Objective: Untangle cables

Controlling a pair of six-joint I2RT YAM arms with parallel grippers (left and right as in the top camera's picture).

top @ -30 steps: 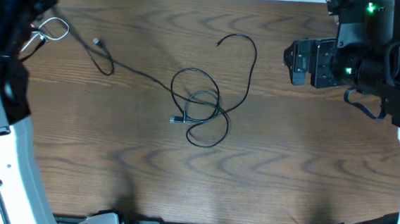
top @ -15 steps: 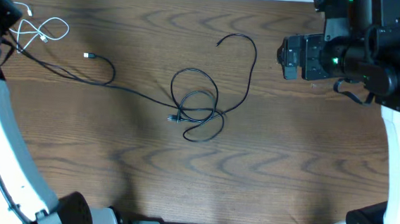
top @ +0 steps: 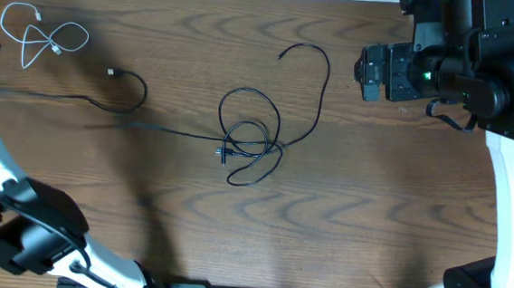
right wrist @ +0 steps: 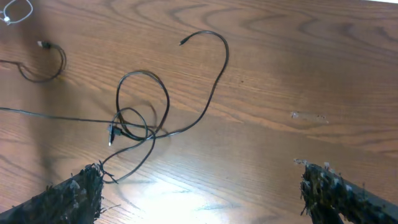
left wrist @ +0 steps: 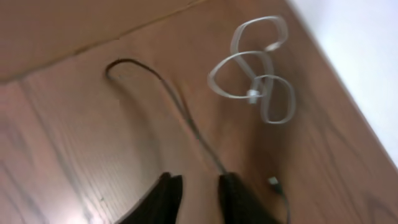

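The left gripper (left wrist: 199,182) has its jaws slightly apart with nothing between them; the black cables (top: 253,139) tangle at the centre of the table (top: 369,224); the right gripper (right wrist: 200,171) is wide open and empty; the white cable (top: 42,36) lies looped at the far-left corner.

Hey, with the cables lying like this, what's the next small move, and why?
Probably lower the left gripper toward the black cable at the left. That gripper is open and holds nothing. The white cable lies apart at the left, while the black cables are looped together mid-table, so the black cables look like the part that needs work.
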